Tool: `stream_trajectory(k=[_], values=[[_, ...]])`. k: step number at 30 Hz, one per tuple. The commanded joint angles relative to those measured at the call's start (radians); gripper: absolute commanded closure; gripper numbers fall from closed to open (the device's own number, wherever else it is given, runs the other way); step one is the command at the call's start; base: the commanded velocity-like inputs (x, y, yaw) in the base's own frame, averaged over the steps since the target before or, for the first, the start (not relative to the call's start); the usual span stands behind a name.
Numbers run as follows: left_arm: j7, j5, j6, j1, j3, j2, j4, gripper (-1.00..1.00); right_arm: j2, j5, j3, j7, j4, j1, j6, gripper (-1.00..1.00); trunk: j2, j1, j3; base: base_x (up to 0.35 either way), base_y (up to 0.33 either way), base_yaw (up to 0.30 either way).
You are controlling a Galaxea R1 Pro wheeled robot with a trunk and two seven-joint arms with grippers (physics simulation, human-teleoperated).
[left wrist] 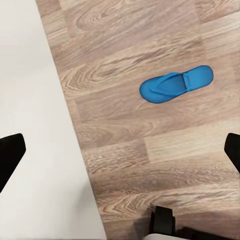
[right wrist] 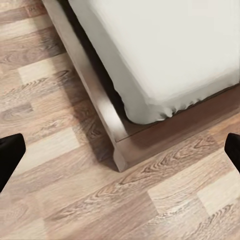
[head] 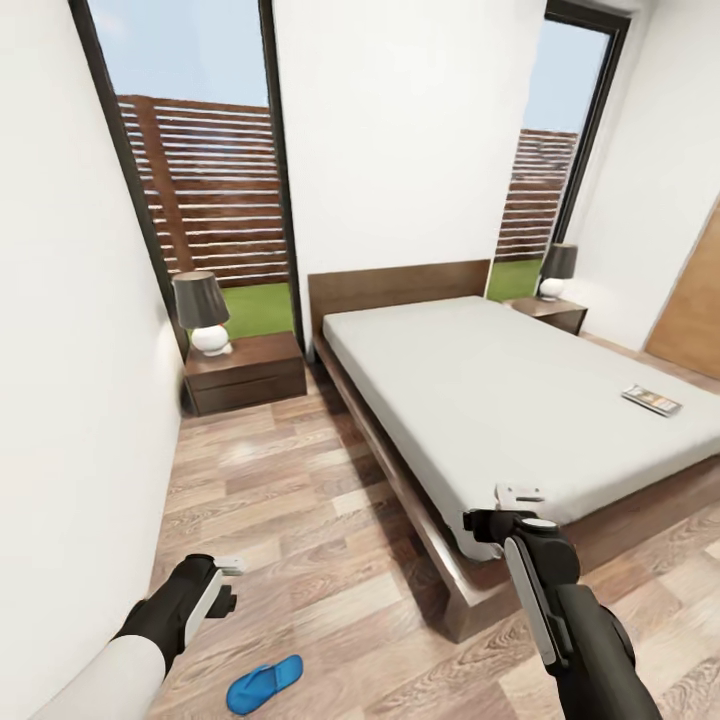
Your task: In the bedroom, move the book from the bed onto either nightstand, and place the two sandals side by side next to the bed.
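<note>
Below the wide, empty jaws of the left gripper (left wrist: pixel 120 150) lies a blue sandal (left wrist: pixel 175 84), likely light and bendy, best pinched across its flat sole.

The book (head: pixel 651 400), thin with a light cover, is seen lying flat on the grey mattress of the bed (head: pixel 480 390), near its far side edge. One blue sandal (head: pixel 263 684) is laid flat on the wood-plank floor, well apart from the bed. A dark brown nightstand (head: pixel 245 373) is set at each side of the headboard; the farther nightstand (head: pixel 550 312) is only partly seen.
</note>
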State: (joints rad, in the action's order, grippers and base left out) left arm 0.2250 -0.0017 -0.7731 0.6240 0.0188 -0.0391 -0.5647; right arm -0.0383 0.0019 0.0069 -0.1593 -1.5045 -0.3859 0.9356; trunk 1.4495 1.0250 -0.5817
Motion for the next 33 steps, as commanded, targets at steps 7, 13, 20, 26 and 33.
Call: stream_trajectory(k=[7,13,20,26,33], values=[[0.002,-0.001,-0.004,0.000,0.000,0.015,-0.001,-1.00,0.000,0.000,0.000,-0.003,0.002,-0.001,0.005,-1.00,0.001,0.000,0.005,0.159,-0.032,0.242],[0.002,-0.001,-0.003,0.000,0.000,0.026,-0.001,-1.00,0.001,0.000,0.000,-0.003,0.003,-0.001,0.004,-1.00,0.001,0.000,0.006,0.176,-0.030,0.068],[0.001,-0.001,-0.003,0.000,-0.002,0.027,-0.001,-1.00,0.001,0.000,0.001,-0.003,0.003,-0.001,0.003,-1.00,0.001,0.000,0.006,0.073,-0.001,0.002],[0.001,-0.001,-0.003,0.000,-0.002,0.027,-0.001,-1.00,0.001,0.000,0.001,-0.003,0.002,-0.001,0.003,-1.00,0.001,0.000,0.006,0.288,0.000,0.002],[0.001,-0.002,-0.003,0.000,-0.002,0.027,-0.001,-1.00,0.001,0.001,0.001,-0.003,0.002,-0.001,0.003,-1.00,0.001,0.000,0.008,0.142,0.000,0.146]])
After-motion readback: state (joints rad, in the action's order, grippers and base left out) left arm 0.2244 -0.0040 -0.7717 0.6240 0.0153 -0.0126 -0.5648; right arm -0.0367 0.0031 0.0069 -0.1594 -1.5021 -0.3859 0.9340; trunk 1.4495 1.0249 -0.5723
